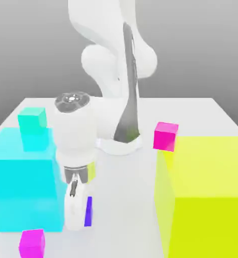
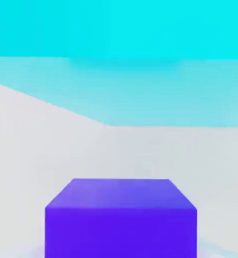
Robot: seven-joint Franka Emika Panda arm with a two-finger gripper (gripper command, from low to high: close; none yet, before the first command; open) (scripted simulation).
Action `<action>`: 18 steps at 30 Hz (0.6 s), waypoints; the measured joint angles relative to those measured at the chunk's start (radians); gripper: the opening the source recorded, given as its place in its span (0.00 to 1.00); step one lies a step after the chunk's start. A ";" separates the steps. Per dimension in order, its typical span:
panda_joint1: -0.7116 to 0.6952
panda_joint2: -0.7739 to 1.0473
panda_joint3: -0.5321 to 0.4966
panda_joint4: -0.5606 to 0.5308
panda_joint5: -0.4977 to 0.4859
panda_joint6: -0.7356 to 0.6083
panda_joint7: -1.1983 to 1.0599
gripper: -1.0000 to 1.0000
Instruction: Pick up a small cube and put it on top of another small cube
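1. The white, glossy arm reaches down to the pale matte desk (image 1: 131,201), its pincer (image 1: 79,214) down low between the two big blocks.
2. The pincer is closed narrow on the small solid purple cube (image 1: 88,210), flat-faced and sharp-edged, sitting at desk level.
3. A big smooth cyan cube (image 1: 25,181) stands just beside it; a big yellow cube (image 1: 206,196) sits well apart.

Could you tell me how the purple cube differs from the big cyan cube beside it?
The purple cube is far smaller than the cyan cube. The purple cube looks solid and dark, while the cyan cube is pale. The cyan cube carries a small teal cube on top; nothing sits on the purple cube, which lies by the gripper low at the table. Both are plain single-colour cubes resting on the table.
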 joint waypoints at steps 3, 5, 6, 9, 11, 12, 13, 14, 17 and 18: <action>-0.008 -0.071 0.025 0.012 0.080 -0.087 -0.171 0.00; -0.010 -0.122 0.028 0.023 0.117 -0.150 -0.285 0.00; -0.005 -0.149 0.022 0.028 0.129 -0.182 -0.338 0.00; -0.009 -0.229 0.004 0.055 0.121 -0.271 -0.484 0.00; -0.012 -0.282 -0.009 0.076 0.097 -0.328 -0.574 0.00; -0.016 -0.311 -0.017 0.086 0.082 -0.358 -0.617 0.00; -0.027 -0.343 -0.030 0.092 0.067 -0.392 -0.654 0.00; -0.041 -0.377 -0.046 0.096 0.050 -0.429 -0.688 0.00; -0.091 -0.485 -0.098 0.104 -0.005 -0.543 -0.780 0.00; -0.110 -0.521 -0.115 0.106 -0.024 -0.582 -0.809 0.00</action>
